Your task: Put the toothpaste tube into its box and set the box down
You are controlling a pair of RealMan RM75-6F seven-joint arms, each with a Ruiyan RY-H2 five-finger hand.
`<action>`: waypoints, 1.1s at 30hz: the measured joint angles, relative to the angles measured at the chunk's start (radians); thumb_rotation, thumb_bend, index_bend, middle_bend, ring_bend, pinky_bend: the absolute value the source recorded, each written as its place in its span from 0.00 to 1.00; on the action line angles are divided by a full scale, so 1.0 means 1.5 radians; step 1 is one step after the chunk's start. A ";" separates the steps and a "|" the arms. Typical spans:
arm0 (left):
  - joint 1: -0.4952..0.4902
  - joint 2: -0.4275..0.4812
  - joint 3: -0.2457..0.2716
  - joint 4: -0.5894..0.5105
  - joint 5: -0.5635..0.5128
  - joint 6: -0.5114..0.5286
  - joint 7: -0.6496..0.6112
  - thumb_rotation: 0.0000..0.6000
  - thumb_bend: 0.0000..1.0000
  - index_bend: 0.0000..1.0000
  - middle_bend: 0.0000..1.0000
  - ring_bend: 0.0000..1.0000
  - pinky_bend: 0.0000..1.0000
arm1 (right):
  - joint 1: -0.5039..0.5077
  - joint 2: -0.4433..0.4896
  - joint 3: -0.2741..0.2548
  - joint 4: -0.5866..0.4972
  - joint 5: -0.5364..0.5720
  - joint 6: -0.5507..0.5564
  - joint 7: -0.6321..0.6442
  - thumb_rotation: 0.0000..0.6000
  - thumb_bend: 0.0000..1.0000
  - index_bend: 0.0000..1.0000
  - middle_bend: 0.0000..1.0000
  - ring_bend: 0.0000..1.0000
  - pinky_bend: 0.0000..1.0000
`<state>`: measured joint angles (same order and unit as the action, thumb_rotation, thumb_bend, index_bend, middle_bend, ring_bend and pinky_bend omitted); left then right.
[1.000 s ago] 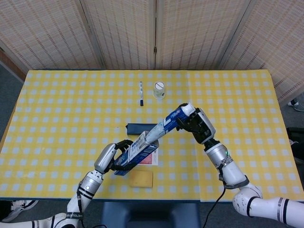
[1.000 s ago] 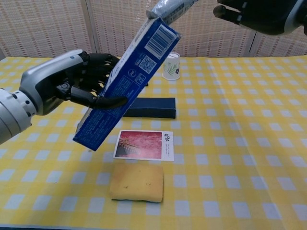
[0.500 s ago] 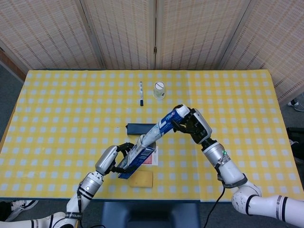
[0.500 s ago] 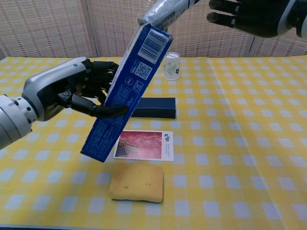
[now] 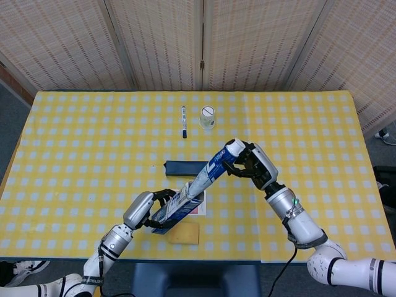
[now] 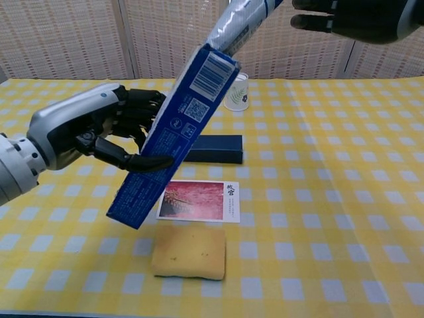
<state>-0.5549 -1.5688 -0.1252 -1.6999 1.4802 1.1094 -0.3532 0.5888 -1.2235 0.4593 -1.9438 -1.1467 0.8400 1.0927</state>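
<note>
A blue toothpaste box (image 5: 176,207) (image 6: 173,139) is tilted up above the table, its open end uppermost. My left hand (image 5: 143,211) (image 6: 99,129) grips it around the lower half. The toothpaste tube (image 5: 210,170) (image 6: 240,23) slants down from the upper right, and its lower end sits inside the box's opening. In the head view my right hand (image 5: 253,164) holds the tube at its cap end. In the chest view the right hand (image 6: 351,16) shows at the top edge, where the tube's upper end runs out of frame.
Under the box lie a red-printed card (image 6: 199,199) and a yellow sponge (image 5: 184,233) (image 6: 189,252). A long dark blue case (image 5: 184,167) (image 6: 212,149) lies behind them. Further back are a paper cup (image 5: 207,117) (image 6: 237,91) and a pen (image 5: 184,121).
The tube's lower end is still at the box's open end. The right hand has come down and left with it, and the left hand has shifted the box slightly.
</note>
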 measured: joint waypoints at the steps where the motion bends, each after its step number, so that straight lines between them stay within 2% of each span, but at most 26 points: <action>1: -0.001 0.000 0.000 0.000 0.000 -0.001 -0.003 1.00 0.30 0.50 0.51 0.49 0.58 | 0.000 0.002 0.002 -0.001 0.003 -0.003 0.001 1.00 0.37 0.79 0.63 0.72 0.65; 9: -0.009 0.006 0.004 0.012 0.010 -0.008 -0.052 1.00 0.30 0.50 0.51 0.49 0.58 | -0.006 0.024 0.016 -0.017 0.004 0.002 -0.011 1.00 0.37 0.79 0.63 0.72 0.65; 16: -0.015 0.012 0.020 0.018 0.032 -0.009 -0.078 1.00 0.30 0.50 0.51 0.49 0.58 | -0.013 0.034 0.025 -0.017 0.000 0.001 0.007 1.00 0.37 0.79 0.63 0.72 0.65; 24: -0.021 0.021 0.020 0.021 0.031 -0.011 -0.106 1.00 0.30 0.50 0.51 0.49 0.58 | -0.017 0.040 0.025 -0.016 -0.020 -0.009 0.029 1.00 0.37 0.79 0.63 0.72 0.65; 33: -0.027 0.038 0.026 0.027 0.035 -0.018 -0.152 1.00 0.30 0.50 0.51 0.49 0.58 | -0.021 0.047 0.016 -0.028 -0.033 -0.006 0.017 1.00 0.37 0.79 0.63 0.72 0.65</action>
<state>-0.5950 -1.5115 -0.0859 -1.6595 1.5326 1.0823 -0.5806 0.5578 -1.1534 0.4839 -1.9860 -1.1957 0.8309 1.1181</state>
